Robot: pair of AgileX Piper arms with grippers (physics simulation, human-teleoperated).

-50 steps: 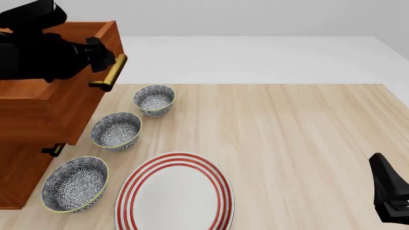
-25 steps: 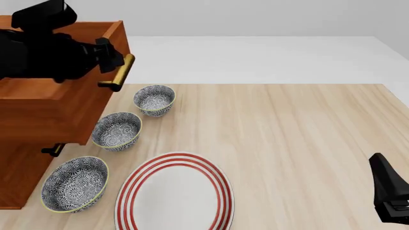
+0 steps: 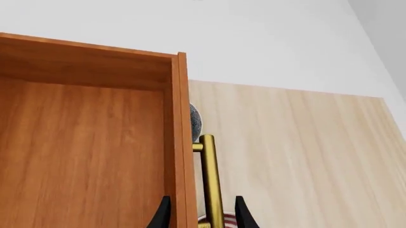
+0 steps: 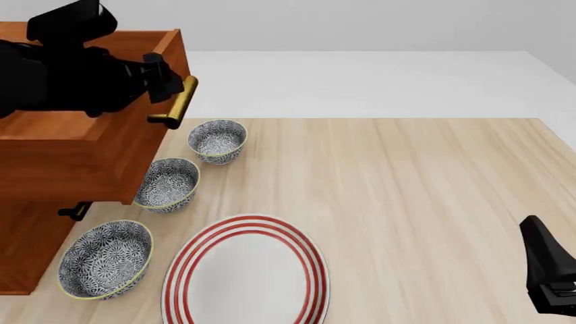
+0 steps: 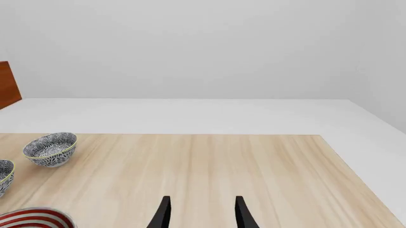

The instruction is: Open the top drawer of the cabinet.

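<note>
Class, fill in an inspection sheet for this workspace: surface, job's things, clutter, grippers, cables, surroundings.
Surface: light wooden table.
Job's things: top drawer pulled partly out of the cabinet; brass handle at its front.
Clutter: three patterned bowls in a row beside the cabinet; red-striped plate.
Grippers: left gripper straddling the handle; right gripper open, holding nothing, low above the table.
Cables: nothing seen.
Surroundings: plain pale floor and wall.

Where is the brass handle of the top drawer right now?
In the front view the brass handle sits at upper left, on the front of the pulled-out top drawer, above the farthest patterned bowl, with the left gripper around it.
</note>
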